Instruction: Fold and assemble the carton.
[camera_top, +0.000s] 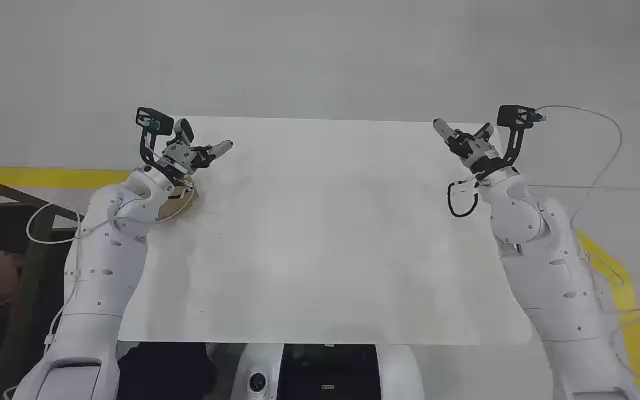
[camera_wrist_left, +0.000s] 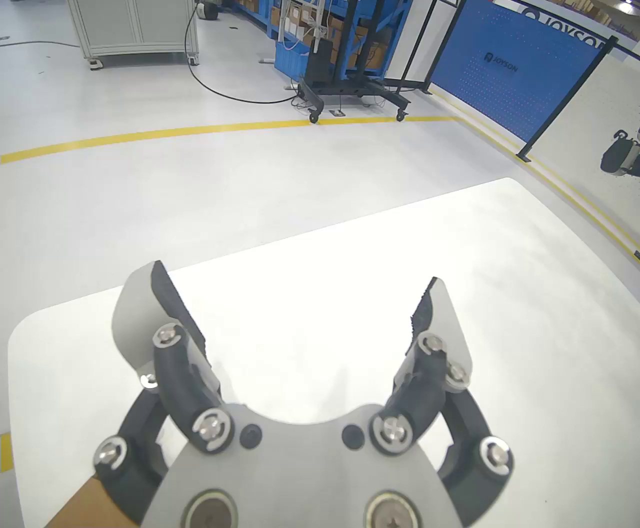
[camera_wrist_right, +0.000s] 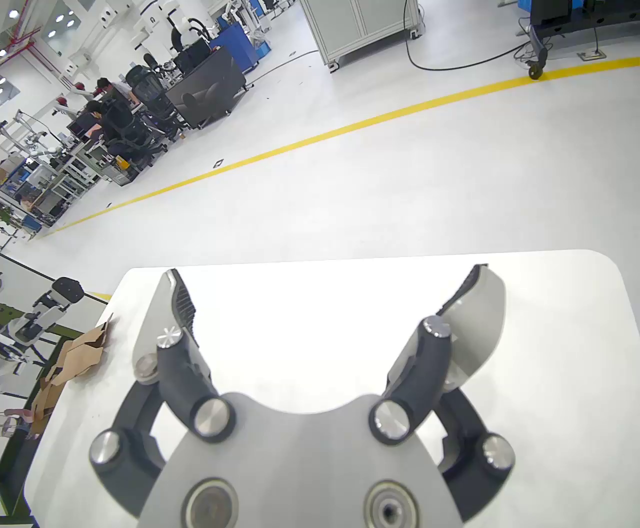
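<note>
A brown cardboard carton lies flat and crumpled at the table's left edge, partly under my left arm; the right wrist view shows the carton at the left table edge, and the left wrist view catches a brown corner of the carton below the gripper. My left gripper hovers open over the table's far left corner, just beyond the carton, with nothing between its fingers. My right gripper is open too, at the far right corner, holding nothing between its fingers.
The white table spreads between the two arms. A black cable loop hangs at the right wrist near the table's right edge. Yellow floor tape runs past the left side.
</note>
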